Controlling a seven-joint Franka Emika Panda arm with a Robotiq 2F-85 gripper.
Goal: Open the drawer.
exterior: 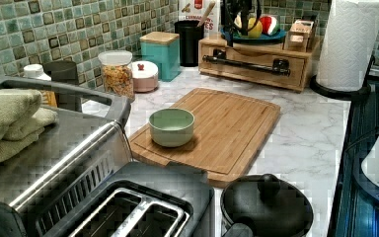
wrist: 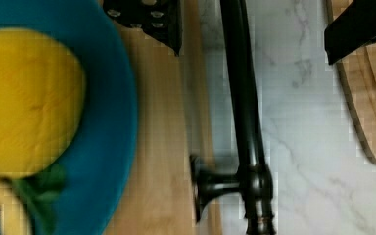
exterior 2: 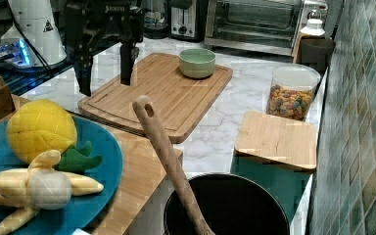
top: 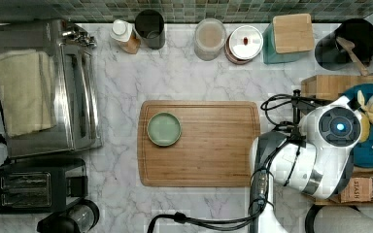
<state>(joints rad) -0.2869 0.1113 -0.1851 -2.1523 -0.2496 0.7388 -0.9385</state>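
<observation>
At the worktop's edge: light-wood drawer shut, at 1 o'clock in the left view.
Handle: long black metal bar, between the fingers.
Fingers: spread, straddling the bar untouched.
Advice: descend level, pinch mid-bar, pull straight toward the grooved wooden cutting board.

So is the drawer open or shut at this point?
Shut. In the left view the drawer front sits flush with its wooden box. The open gripper hangs with a finger on each side of the handle, not gripping.
</observation>
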